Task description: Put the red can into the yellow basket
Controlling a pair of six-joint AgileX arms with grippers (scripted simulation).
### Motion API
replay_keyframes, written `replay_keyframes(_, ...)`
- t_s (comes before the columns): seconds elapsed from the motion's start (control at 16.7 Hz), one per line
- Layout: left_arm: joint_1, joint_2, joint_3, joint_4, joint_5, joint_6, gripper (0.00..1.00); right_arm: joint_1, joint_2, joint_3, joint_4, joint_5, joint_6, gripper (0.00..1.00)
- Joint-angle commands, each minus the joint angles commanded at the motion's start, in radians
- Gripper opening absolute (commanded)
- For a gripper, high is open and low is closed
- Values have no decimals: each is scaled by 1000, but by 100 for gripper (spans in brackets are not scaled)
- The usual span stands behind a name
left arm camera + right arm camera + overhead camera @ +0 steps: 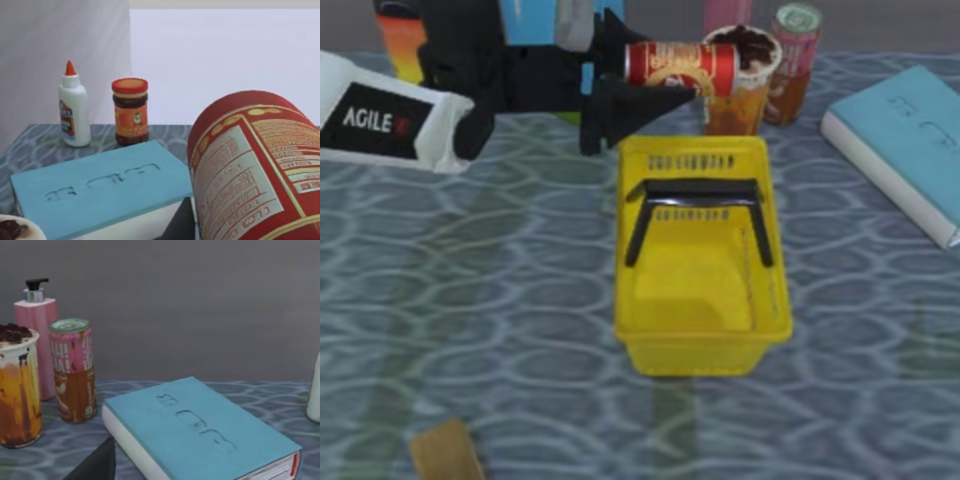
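Note:
The red can point(680, 65) lies on its side in the air, and my left gripper point(638, 72) is shut on it. It hangs just beyond the far rim of the yellow basket point(692, 150), close to a cup. In the left wrist view the red can point(250, 170) fills one side, with a dark fingertip point(187, 220) pressed beside it. The basket stands mid-table, its black handles point(700, 188) folded across the opening and nothing inside. My right arm is out of the top view. One dark fingertip point(100, 465) shows in its wrist view, well off centre, holding nothing.
A cup of brown-topped drink point(745, 75) and a tall pink can point(792, 50) stand behind the basket. A blue book point(910, 150) lies at the right. A glue bottle point(74, 107), a sauce jar point(130, 112) and a pink pump bottle point(36, 330) stand farther off. A wooden block point(445, 452) lies front left.

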Motion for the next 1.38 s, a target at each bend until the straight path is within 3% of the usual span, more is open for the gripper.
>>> replay_keyframes(0.3,12,155,-39,208,1,-6,0,0,0,0,0,0,0,100)
replay_keyframes(0.6,14,177,-46,233,1,-6,0,0,0,0,0,0,0,100)
replay_keyframes(1.38,14,177,-46,233,1,-6,98,0,0,0,0,0,0,100)
